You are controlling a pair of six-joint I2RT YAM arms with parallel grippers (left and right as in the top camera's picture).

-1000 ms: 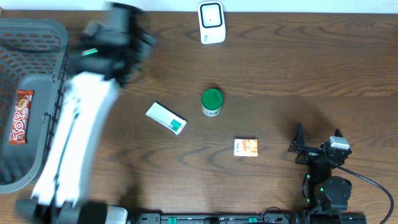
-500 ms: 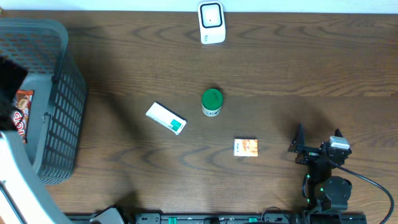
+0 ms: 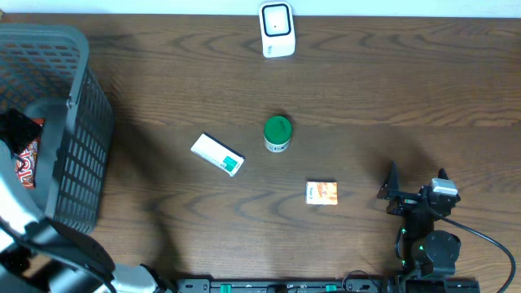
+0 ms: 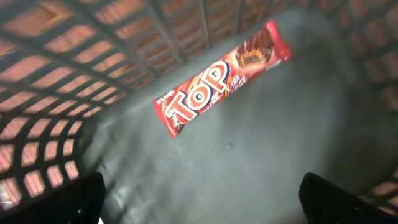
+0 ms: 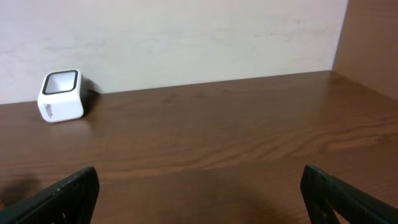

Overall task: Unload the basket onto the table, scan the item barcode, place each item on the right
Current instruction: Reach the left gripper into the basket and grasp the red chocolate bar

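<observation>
The white barcode scanner (image 3: 277, 31) stands at the table's far edge, and it shows small at the left in the right wrist view (image 5: 60, 95). A red "TOP" candy bar (image 4: 217, 78) lies flat on the floor of the grey basket (image 3: 77, 122), also visible from overhead (image 3: 24, 161). My left gripper (image 4: 202, 200) hangs open above the basket floor, just short of the bar, holding nothing. My right gripper (image 5: 202, 199) is open and empty over bare wood at the near right (image 3: 415, 185).
Three items sit mid-table: a white and green box (image 3: 217, 154), a green-lidded can (image 3: 278, 133) and a small orange box (image 3: 321, 193). The basket's lattice walls (image 4: 93, 56) surround the left gripper. A pale wall (image 5: 186, 37) backs the table.
The left arm has swung from above the basket's right rim to the far left and down into the basket. The right arm and the table items have not moved.
</observation>
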